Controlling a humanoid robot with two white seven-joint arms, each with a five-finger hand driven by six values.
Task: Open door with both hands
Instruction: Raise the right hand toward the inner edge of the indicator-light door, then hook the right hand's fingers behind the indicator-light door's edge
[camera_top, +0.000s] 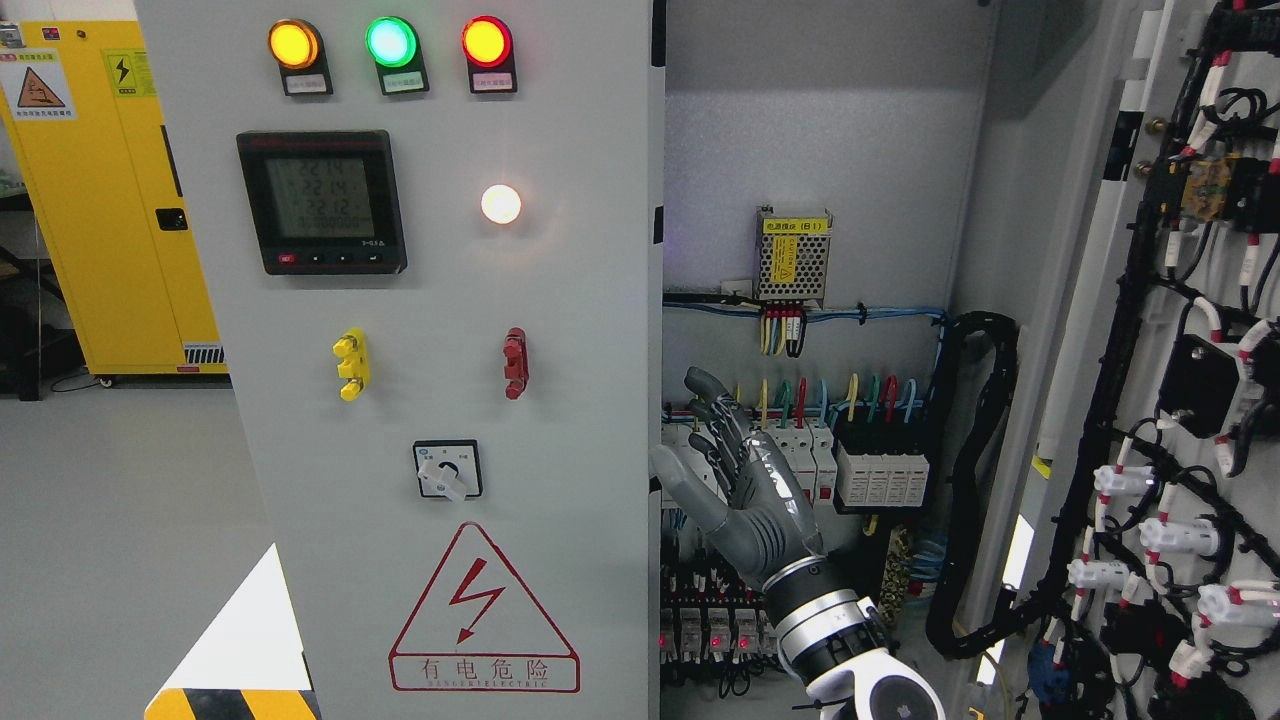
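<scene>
— Head view: what's your right hand (745, 480) doing?
— Mine's raised, fingers spread, holding nothing. Swung-open grey metal cabinet door (1150, 300) stands to its right; closed grey panel door (440, 400) just left.

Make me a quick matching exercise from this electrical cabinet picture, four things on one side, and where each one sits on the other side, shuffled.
Things:
1. round green indicator lamp
2. yellow metal storage cabinet
3. perforated metal power supply box
4. grey robotic right hand

Places:
A. high on the cabinet's back wall
B. far left background
C. in front of the breakers, fingers spread
D. between the amber and red lamps

Pairs: 1-D, 2-B, 3-A, 4-C
</scene>
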